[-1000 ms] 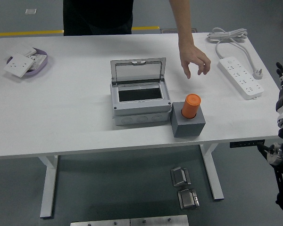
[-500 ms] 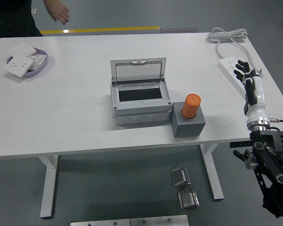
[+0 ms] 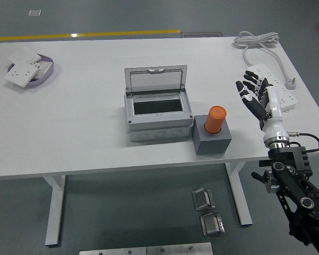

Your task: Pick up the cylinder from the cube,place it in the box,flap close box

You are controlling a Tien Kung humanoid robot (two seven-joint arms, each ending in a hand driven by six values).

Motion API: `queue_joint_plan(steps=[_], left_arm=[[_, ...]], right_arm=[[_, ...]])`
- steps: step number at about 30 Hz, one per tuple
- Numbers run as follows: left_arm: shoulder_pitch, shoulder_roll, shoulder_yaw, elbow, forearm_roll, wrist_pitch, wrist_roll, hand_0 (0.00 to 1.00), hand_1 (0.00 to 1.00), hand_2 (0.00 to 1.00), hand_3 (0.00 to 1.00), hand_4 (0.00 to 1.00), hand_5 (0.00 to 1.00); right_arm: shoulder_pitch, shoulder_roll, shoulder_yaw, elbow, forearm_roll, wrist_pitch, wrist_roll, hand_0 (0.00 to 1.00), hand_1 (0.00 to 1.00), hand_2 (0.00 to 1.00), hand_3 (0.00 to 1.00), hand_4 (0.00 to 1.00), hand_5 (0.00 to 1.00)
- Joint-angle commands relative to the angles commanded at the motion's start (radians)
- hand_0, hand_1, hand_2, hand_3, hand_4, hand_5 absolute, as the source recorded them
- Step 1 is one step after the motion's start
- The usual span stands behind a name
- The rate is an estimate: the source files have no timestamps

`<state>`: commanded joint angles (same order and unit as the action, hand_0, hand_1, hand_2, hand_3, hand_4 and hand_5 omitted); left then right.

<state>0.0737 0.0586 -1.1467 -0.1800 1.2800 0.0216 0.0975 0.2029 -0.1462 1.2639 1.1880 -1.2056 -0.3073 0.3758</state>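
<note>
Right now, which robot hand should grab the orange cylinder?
The right robot hand. It is open over the table just right of the orange cylinder on the cube. The left is out of view.

Partly hidden and cut-off things

The right hand (image 3: 253, 97) covers part of the power strip (image 3: 287, 99); the right arm (image 3: 300, 196) leaves the frame's near-right corner.

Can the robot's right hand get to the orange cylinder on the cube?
Probably yes. The right hand is open beside the orange cylinder, which stands upright on the grey cube, with only bare table between.
</note>
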Motion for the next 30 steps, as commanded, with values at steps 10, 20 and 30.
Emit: queue_joint_plan(steps=[10,20,30], left_arm=[[-0.004,0.000,0.003,0.000,0.001,-0.004,0.001,0.597,0.607,0.558,0.589,0.616,0.260],[-0.008,-0.001,0.001,0.000,0.007,-0.002,0.002,0.597,0.593,0.550,0.579,0.574,0.221],[-0.009,0.000,0.000,0.000,0.011,-0.001,0.001,0.597,0.598,0.550,0.581,0.590,0.239]], right_arm=[[0.008,0.005,-0.083,-0.008,0.056,0.032,0.036,0.828,0.758,0.747,0.746,0.756,0.154],[0.034,0.007,-0.154,-0.056,0.080,0.044,0.032,0.826,0.753,0.738,0.739,0.779,0.177],[0.053,0.022,-0.200,-0.121,0.105,0.055,0.038,0.828,0.753,0.737,0.737,0.789,0.190]])
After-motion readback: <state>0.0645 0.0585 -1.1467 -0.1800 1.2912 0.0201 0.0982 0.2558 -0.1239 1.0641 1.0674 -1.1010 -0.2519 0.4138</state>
